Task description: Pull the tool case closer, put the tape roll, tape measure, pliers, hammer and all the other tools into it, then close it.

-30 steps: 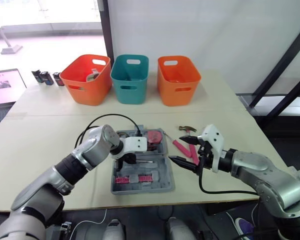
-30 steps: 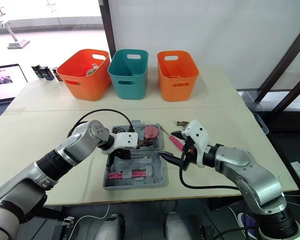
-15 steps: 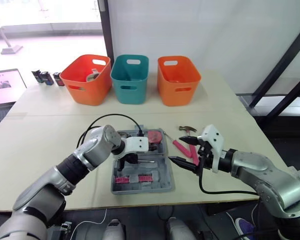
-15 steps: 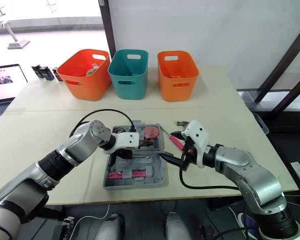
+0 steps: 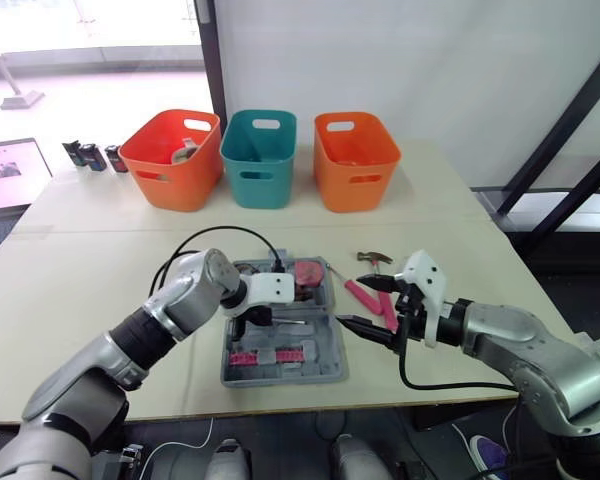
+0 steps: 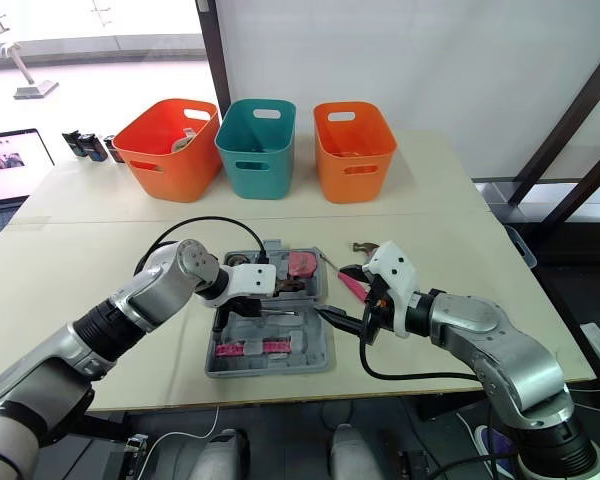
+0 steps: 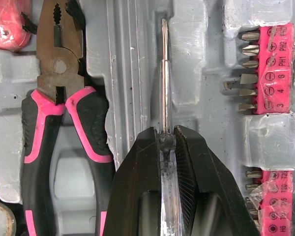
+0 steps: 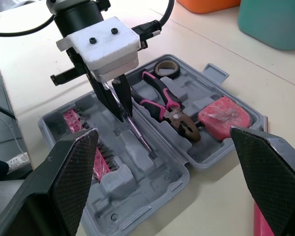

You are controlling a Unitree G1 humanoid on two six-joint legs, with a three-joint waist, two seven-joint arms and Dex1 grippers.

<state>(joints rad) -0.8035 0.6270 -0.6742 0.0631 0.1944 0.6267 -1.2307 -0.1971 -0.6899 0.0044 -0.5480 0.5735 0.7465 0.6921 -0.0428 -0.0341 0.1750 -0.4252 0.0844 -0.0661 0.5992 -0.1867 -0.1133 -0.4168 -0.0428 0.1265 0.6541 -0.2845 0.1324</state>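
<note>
The grey tool case (image 5: 325, 362) lies open near the table's front edge. My left gripper (image 7: 163, 135) is inside it, shut on a clear-handled screwdriver (image 7: 162, 73) that lies along a groove. Pink-handled pliers (image 7: 59, 98), a pink tape measure (image 8: 223, 117), a tape roll (image 8: 166, 69) and a pink bit strip (image 7: 268, 98) rest in the case. A hammer (image 5: 375, 258) and a pink-handled tool (image 5: 363, 294) lie on the table right of the case. My right gripper (image 5: 365, 304) hovers open beside the case's right edge, above those tools.
Three bins stand at the back: orange (image 5: 173, 158), teal (image 5: 260, 157), orange (image 5: 356, 160). Small dark items (image 5: 92, 155) and a laptop (image 5: 10, 170) sit at the far left. A black cable (image 5: 220, 233) loops over my left wrist.
</note>
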